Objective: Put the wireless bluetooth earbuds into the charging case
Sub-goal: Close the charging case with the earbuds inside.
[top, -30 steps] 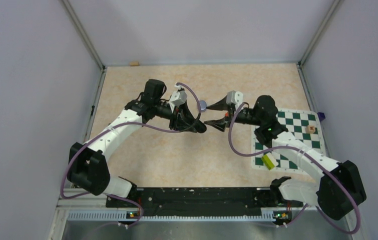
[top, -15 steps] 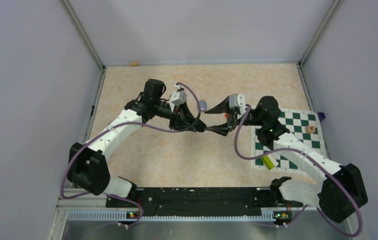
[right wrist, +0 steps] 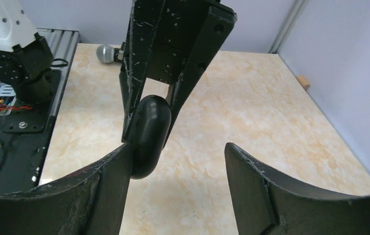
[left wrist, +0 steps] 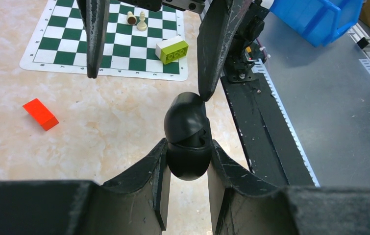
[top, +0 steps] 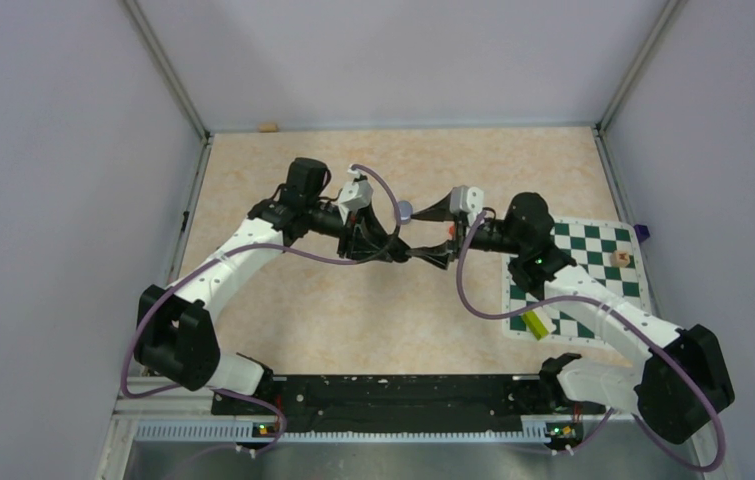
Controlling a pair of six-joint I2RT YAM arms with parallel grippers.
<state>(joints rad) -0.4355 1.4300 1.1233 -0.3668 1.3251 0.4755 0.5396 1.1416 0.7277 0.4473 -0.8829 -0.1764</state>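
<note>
Above the middle of the table (top: pixel 303 310), the left gripper (left wrist: pixel 186 152) is clamped on the lower half of the charging case (left wrist: pixel 186 122), a smooth black egg held clear of the surface. The right gripper (right wrist: pixel 177 149) faces it with jaws spread wide: one finger's tip touches the lid, the other stands well apart.

The biggest risk, I judge, is that a push on the lid twists the rounded shell in the pinch, so that it squirts out and drops. A lesser one is the right finger sliding off the curve and knocking the left fingers just beside it. The lid seems slightly ajar at the seam, though I cannot be sure; if so, it may snap shut. The earbuds show in no view, and with both grippers at the case neither is free to fetch them.

Around are a blue bin (left wrist: pixel 320 14) off the table, a chess mat (left wrist: pixel 109 44), a green-and-white brick (left wrist: pixel 172 49) on it, a red block (left wrist: pixel 40 113), a grey ball (right wrist: pixel 105 53) and two chess pieces (left wrist: pixel 132 18). None lies between the grippers.
</note>
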